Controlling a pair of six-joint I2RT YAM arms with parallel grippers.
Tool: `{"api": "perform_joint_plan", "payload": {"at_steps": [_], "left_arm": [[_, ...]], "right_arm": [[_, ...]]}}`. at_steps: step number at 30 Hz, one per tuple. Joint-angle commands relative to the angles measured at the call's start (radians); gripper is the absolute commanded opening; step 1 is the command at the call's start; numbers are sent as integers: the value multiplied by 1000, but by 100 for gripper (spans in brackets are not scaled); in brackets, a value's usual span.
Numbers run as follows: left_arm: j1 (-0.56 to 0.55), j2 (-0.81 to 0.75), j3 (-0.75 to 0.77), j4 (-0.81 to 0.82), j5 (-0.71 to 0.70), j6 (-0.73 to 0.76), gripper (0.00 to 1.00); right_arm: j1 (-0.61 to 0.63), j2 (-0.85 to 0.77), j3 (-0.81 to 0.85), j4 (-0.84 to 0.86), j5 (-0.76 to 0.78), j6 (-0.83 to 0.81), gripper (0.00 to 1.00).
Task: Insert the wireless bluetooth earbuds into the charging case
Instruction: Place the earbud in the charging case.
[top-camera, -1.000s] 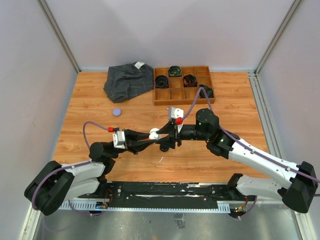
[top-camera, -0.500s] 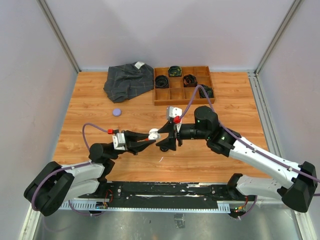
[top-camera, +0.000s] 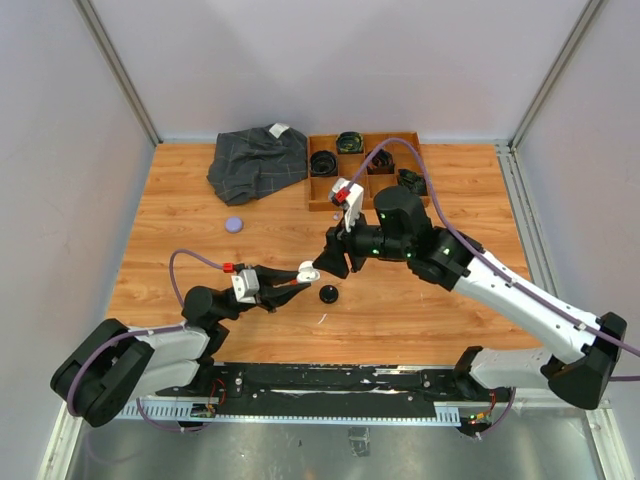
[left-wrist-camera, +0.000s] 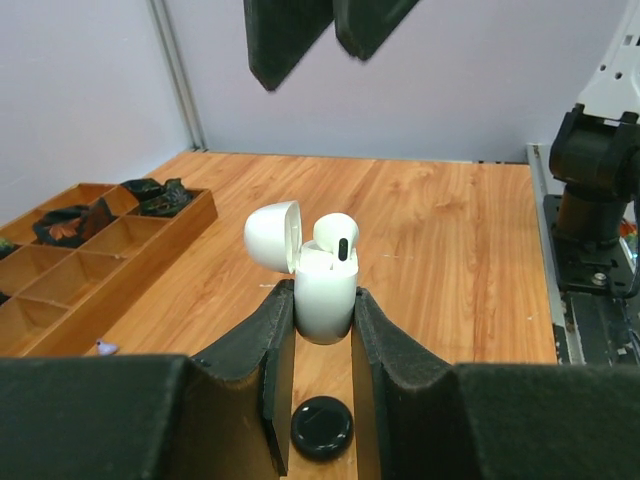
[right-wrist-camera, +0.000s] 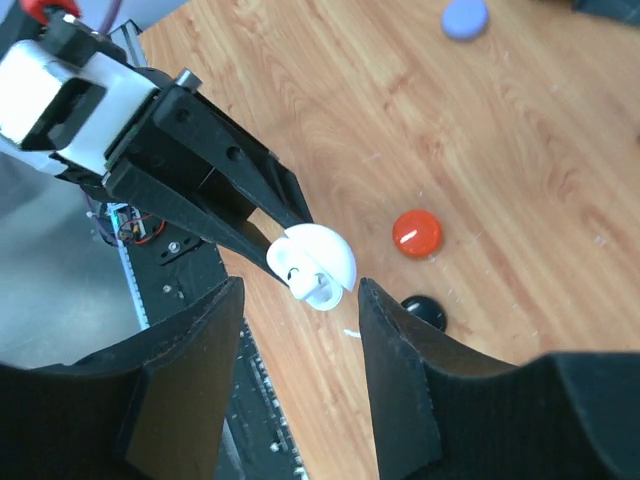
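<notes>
My left gripper (top-camera: 300, 278) is shut on a white charging case (top-camera: 309, 269) and holds it upright above the table. In the left wrist view the case (left-wrist-camera: 325, 300) sits between my fingers (left-wrist-camera: 272, 340) with its lid (left-wrist-camera: 272, 235) swung open. One white earbud (left-wrist-camera: 337, 238) stands tilted in the case, its top still sticking out. My right gripper (top-camera: 335, 262) is open and empty, just above and beyond the case. In the right wrist view the case (right-wrist-camera: 315, 262) lies below its open jaws.
A black puck (top-camera: 328, 294) lies under the case, a red puck (right-wrist-camera: 416, 232) next to it, and a purple puck (top-camera: 233, 224) further left. A wooden tray (top-camera: 366, 197) with coiled black belts and a dark cloth (top-camera: 256, 160) are at the back. A tiny white speck (top-camera: 322, 319) lies near the front.
My right gripper has drawn up and back from the case. My left gripper still holds the case and has moved slightly lower. The black puck is now uncovered.
</notes>
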Motion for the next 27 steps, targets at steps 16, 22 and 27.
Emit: {"api": "perform_joint_plan", "payload": {"at_steps": [16,22,27], "left_arm": [[-6,-27,-5,-46,-64,62,0],[-5,-12,-2,-37,-52,54,0],[-5,-9,1,-36,-45,51,0]], "right_arm": [[6,192,80,-124,-60,228,39],[6,195,85,-119,-70,221,34],[9,203,93,-115,-91,211,29]]}}
